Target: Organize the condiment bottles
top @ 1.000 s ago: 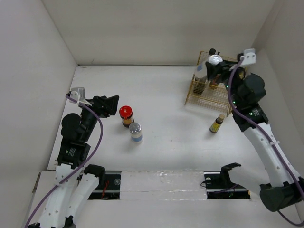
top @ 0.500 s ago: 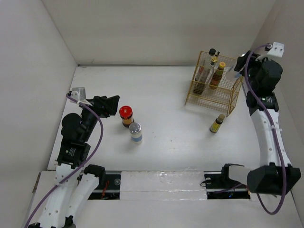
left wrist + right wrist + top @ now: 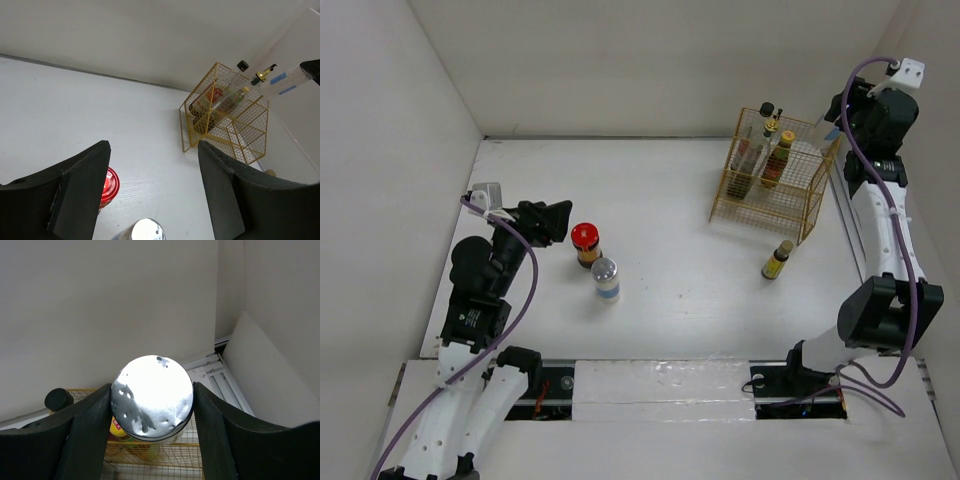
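Top external view:
- Left gripper (image 3: pixel 558 220) is high over the tabletop (image 3: pixel 670 200), jaws apart and holding nothing. It points level, higher than the red-lidded dark jar (image 3: pixel 585 243).
- The free shaker (image 3: pixel 606 280) stands upright just in front and to the right of that jar.
- The yellow wire basket (image 3: pixel 775 190) sits at the far right. It holds the tall clear bottles (image 3: pixel 750 158) and the yellow-capped red bottle (image 3: pixel 779 158).
- The small dark bottle (image 3: pixel 777 261) stands on the tabletop near the basket's front right corner, outside it.
- The right arm is raised high. The right gripper (image 3: pixel 840 122) is clamped on the gripped shaker (image 3: pixel 826 136), which is above the basket's top rim at its far right corner.

Left wrist view:
- Both fingers (image 3: pixel 80 190) are spread wide with nothing between them.
- The jar's red lid shows by the left finger, and the free shaker's silver cap is at the bottom edge.
- Beyond them the basket stands with its bottles leaning.
- The gripped shaker, clear with a blue label, lies tilted almost flat above the basket's upper corner. Its far end is in the dark right gripper.

Right wrist view:
- The round silver cap of the gripped shaker fills the gap, and both fingers (image 3: pixel 85 435) press its sides.
- Below it are basket wires and a yellow cap; a black cap (image 3: pixel 58 399) is to its left.
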Action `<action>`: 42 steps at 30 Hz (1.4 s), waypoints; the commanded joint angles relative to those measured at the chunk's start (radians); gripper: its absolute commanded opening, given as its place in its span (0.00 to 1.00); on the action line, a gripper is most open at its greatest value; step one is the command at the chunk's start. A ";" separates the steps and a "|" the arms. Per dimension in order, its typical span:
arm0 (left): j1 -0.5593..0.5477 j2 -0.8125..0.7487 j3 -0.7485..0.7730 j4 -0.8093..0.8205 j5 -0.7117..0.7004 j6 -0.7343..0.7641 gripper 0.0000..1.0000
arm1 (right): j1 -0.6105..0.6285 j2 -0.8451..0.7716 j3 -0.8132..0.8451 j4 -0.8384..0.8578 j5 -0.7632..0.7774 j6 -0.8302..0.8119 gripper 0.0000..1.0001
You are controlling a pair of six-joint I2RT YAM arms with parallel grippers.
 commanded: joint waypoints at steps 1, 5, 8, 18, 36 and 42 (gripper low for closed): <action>-0.006 0.009 0.013 0.050 0.002 0.005 0.66 | -0.007 0.003 0.085 0.153 -0.016 0.006 0.27; -0.006 0.009 0.013 0.050 0.002 0.005 0.66 | -0.007 0.031 0.074 0.162 -0.025 0.006 0.27; -0.006 0.022 0.013 0.050 0.002 0.005 0.66 | -0.007 0.066 0.062 0.172 -0.016 -0.003 0.27; -0.006 0.022 0.013 0.050 0.002 0.005 0.66 | -0.007 0.117 -0.028 0.231 -0.016 -0.012 0.25; -0.006 0.022 0.013 0.050 0.002 0.005 0.66 | 0.030 0.310 0.010 0.145 0.033 -0.012 0.45; -0.006 0.022 0.013 0.050 0.002 0.005 0.66 | 0.059 0.274 -0.001 0.135 0.087 -0.012 0.66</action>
